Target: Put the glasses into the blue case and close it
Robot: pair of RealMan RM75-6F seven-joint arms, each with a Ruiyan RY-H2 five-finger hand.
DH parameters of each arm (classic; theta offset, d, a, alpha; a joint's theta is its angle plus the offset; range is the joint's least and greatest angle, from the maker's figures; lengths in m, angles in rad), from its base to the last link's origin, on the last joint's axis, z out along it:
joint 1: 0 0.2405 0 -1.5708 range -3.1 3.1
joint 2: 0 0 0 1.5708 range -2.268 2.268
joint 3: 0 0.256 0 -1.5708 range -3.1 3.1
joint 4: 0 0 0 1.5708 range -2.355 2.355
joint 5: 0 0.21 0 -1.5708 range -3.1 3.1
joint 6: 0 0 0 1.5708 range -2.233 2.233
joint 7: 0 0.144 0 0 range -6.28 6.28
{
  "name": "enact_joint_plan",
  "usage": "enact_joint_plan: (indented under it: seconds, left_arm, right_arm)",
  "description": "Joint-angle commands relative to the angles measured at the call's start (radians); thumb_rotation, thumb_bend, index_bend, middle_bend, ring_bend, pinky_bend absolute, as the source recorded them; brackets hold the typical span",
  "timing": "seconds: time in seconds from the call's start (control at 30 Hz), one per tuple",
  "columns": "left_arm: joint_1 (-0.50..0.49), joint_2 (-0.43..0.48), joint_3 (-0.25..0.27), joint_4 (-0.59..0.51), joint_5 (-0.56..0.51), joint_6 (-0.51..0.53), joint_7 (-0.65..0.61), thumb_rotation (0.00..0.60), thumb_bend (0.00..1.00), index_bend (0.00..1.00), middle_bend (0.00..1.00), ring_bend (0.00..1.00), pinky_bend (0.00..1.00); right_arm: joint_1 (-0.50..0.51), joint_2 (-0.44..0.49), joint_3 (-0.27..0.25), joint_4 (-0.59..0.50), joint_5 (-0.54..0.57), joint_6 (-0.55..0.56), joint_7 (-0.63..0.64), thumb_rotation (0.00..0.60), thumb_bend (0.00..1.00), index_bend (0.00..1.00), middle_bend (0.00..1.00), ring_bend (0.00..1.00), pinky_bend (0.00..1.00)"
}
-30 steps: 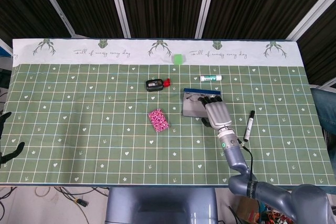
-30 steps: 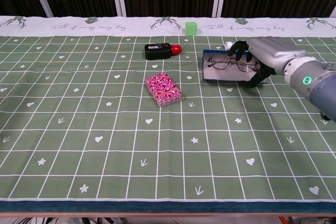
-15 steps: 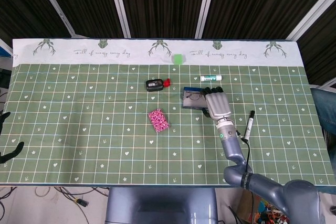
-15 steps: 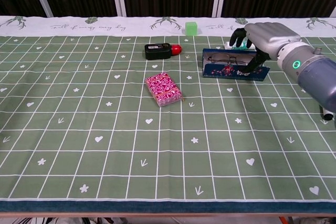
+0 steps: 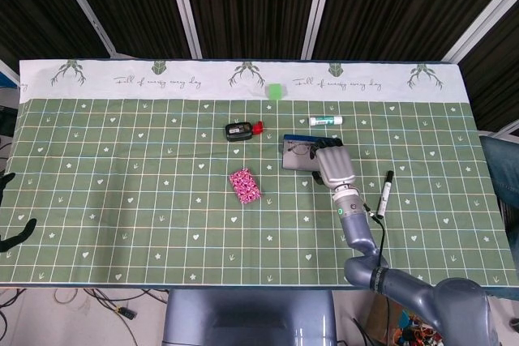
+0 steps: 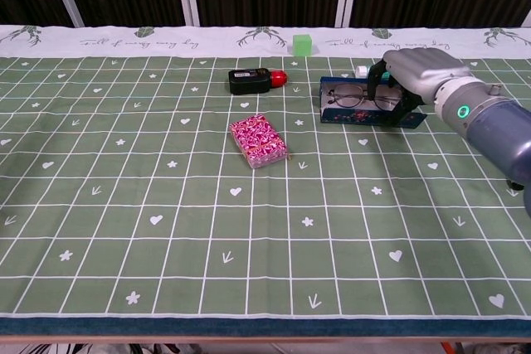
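The blue case (image 6: pixel 357 117) lies open right of the table's middle, with its patterned front wall facing the chest camera. The thin-framed glasses (image 6: pixel 353 97) lie inside on the grey lining. My right hand (image 6: pixel 412 68) holds the case's right end, dark fingers hooked over its far side. From the head view the case (image 5: pixel 293 160) shows grey, with the glasses (image 5: pixel 302 150) faint inside it and my right hand (image 5: pixel 334 164) covering its right part. Only dark spread fingertips of my left hand (image 5: pixel 6 180) show at the far left edge, holding nothing.
A pink patterned box (image 6: pixel 260 140) lies left of the case. A black device with a red cap (image 6: pixel 250 80) sits behind it. A green cube (image 6: pixel 302 44) and a white tube (image 5: pixel 325 121) lie farther back. A marker pen (image 5: pixel 384 194) lies right of my right arm.
My right hand shifted from the case's near right side up over its right end. The case's front wall tipped up, then settled lower. The left hand stayed put.
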Motion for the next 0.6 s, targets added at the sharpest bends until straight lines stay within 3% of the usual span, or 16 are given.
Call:
enact_joint_plan:
  seconds: [0.03,0.27,0.6]
  left_arm:
    - [0.000,0.000,-0.001,-0.001,-0.002,0.000,0.000,0.600,0.21,0.15,0.00,0.00,0.00]
    - [0.001,-0.001,-0.002,-0.002,-0.003,0.002,0.000,0.600,0.21,0.15,0.00,0.00,0.00]
    - [0.000,-0.001,-0.003,-0.001,-0.004,0.002,-0.003,0.600,0.21,0.15,0.00,0.00,0.00]
  right_arm:
    - [-0.001,-0.001,0.001,-0.001,0.001,0.000,0.004,0.600,0.35,0.51,0.30,0.32,0.23]
    - [-0.001,0.008,0.004,-0.020,0.006,-0.007,0.011,0.600,0.45,0.54,0.30,0.32,0.23]
    - [-0.002,0.018,0.002,-0.038,0.026,-0.029,-0.001,0.600,0.47,0.54,0.30,0.32,0.23]
